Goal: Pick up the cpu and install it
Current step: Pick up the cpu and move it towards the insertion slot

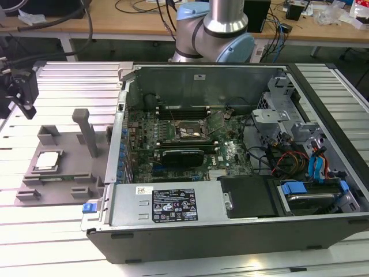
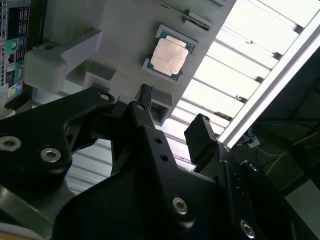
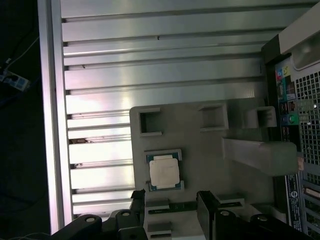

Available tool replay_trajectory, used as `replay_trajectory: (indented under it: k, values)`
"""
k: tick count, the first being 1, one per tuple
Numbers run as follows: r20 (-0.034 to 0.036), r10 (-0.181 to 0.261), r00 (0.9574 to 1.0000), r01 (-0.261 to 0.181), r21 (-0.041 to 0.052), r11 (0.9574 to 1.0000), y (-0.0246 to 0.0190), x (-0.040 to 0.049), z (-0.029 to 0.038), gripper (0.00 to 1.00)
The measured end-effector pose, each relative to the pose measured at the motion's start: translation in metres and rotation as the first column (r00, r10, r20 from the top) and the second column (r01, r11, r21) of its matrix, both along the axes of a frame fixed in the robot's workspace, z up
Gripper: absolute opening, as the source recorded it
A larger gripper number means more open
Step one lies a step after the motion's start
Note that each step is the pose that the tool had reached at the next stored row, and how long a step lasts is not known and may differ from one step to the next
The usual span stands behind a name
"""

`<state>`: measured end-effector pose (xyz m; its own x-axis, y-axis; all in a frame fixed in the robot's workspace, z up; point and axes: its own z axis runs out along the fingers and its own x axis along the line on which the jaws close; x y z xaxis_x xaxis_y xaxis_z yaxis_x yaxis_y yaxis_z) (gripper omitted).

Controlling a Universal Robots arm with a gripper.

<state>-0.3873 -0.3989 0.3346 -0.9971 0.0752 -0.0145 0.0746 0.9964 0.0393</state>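
Note:
The cpu (image 1: 47, 160) is a small silver square chip lying flat in a recess of the grey fixture plate (image 1: 69, 173), at the exterior view's left beside the open computer case. It also shows in both wrist views, cpu (image 2: 169, 55) and cpu (image 3: 165, 171). My gripper (image 1: 24, 107) hangs above the slatted table, a little beyond the fixture's far left corner and apart from the chip. Its black fingers stand open with nothing between them, as seen in gripper (image 2: 172, 117) and gripper (image 3: 171, 201). The dark socket frame (image 1: 187, 131) sits on the motherboard inside the case.
A tall grey post (image 1: 86, 131) rises from the fixture next to the case wall (image 1: 118, 138). A long black card (image 1: 183, 154) lies just in front of the socket. Drive bays and cables (image 1: 300, 156) crowd the case's right side. A power supply (image 1: 173, 203) sits along the front.

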Motion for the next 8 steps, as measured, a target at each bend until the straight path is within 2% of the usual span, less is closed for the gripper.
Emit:
replay_trajectory:
  k: [8]
  values:
    - [0.0001, 0.000, 1.0000, 0.000, 0.0001, 1.0000, 0.0000, 0.0000, -0.0047, 0.55]
